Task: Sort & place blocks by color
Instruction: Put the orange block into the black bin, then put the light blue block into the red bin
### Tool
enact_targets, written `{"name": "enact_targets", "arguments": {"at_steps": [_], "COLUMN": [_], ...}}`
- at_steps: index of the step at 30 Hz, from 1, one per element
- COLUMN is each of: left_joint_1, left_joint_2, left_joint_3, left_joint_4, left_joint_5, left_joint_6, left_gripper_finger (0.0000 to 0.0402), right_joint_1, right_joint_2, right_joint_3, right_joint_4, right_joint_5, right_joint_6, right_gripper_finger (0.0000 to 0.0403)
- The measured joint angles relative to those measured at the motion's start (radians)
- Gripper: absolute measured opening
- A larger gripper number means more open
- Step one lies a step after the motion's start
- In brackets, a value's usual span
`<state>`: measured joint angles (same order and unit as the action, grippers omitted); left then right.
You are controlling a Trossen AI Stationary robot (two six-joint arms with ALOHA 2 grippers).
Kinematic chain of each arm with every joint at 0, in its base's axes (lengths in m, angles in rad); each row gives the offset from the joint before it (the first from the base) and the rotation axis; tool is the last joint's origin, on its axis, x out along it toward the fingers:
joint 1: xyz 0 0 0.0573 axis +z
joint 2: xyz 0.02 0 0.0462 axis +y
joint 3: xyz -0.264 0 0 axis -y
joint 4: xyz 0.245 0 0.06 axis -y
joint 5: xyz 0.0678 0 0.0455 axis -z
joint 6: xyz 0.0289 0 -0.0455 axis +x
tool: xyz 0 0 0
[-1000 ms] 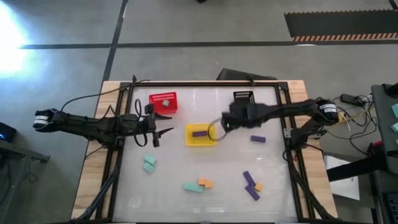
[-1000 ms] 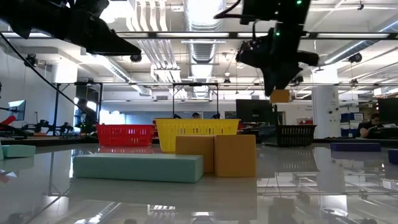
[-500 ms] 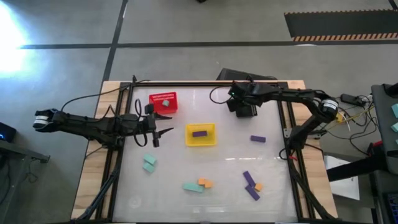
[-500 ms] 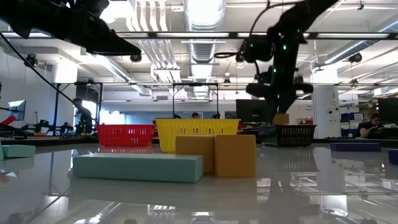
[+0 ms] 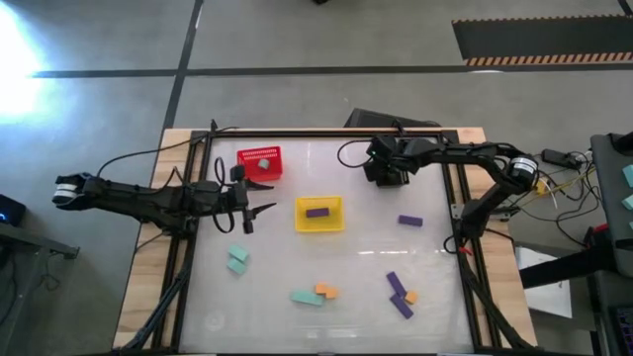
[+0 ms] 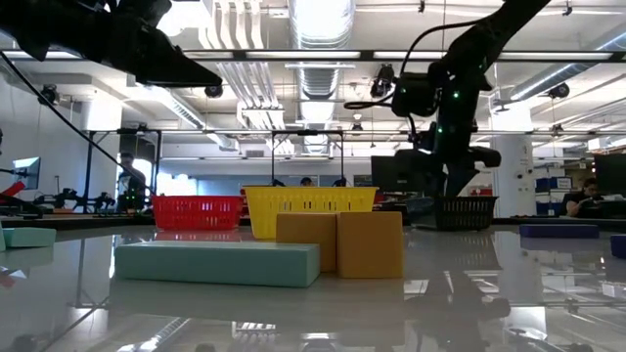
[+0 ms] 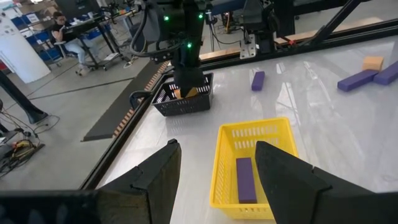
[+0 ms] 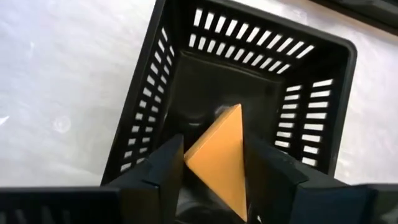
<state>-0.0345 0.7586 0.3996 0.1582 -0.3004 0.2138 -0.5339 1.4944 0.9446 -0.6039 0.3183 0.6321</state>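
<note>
My right gripper [image 8: 213, 158] is opening around an orange wedge [image 8: 219, 149] and sits low inside the black mesh basket [image 8: 261, 28] at the table's far right [image 5: 388, 150]. The left wrist view shows the wedge [image 7: 187, 93] down in that basket. My left gripper [image 5: 259, 198] hangs open over the table's left part, near the red basket [image 5: 259, 156], which holds a teal block [image 5: 263, 165]. A purple bar [image 5: 316, 212] lies in the yellow basket [image 5: 318, 227]. My right gripper is letting go of the orange wedge between its two fingers [image 8: 158, 168], one on each side of its wider end [image 8: 211, 177]. The fingers come from above, pointing down into the black basket. The wedge's point faces away from the gripper. Whether it touches the basket floor I cannot tell.
Loose blocks lie on the near half of the table: teal ones [image 5: 237, 259], a teal bar [image 5: 306, 297] beside an orange block [image 5: 326, 291], a purple block [image 5: 410, 222], and purple bars [image 5: 398, 289] with an orange block [image 5: 410, 297]. A black frame edges the table.
My right gripper has carried the orange wedge from beside the yellow basket toward the table's far right, then sunk with it into the black basket. It has now begun to open around the wedge.
</note>
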Motion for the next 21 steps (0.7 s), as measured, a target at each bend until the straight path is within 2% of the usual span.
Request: {"name": "enact_targets", "arguments": {"at_steps": [6, 11, 16, 21], "left_joint_1": [0.0, 0.0, 0.0, -0.012], "left_joint_2": [0.0, 0.002, 0.02, 0.055], "left_joint_3": [0.0, 0.0, 0.0, 0.001], "left_joint_4": [0.027, 0.027, 0.025, -0.044], "left_joint_5": [0.0, 0.0, 0.0, 0.003], "left_joint_6": [-0.017, -0.074, -0.223, -0.484], "left_gripper_finger": [0.0191, 0.0191, 0.0191, 0.0191], "right_joint_1": [0.0, 0.037, 0.174, 0.36], "right_joint_2": [0.0, -0.018, -0.076, -0.145], "right_joint_3": [0.03, 0.091, 0.125, 0.108], "right_joint_4": [-0.007, -0.077, -0.092, -0.09], "right_joint_5": [0.004, -0.008, 0.027, 0.202], "right_joint_6": [-0.02, -0.023, -0.025, -0.012], "right_gripper_finger": [0.0194, 0.0198, 0.0189, 0.018]}}
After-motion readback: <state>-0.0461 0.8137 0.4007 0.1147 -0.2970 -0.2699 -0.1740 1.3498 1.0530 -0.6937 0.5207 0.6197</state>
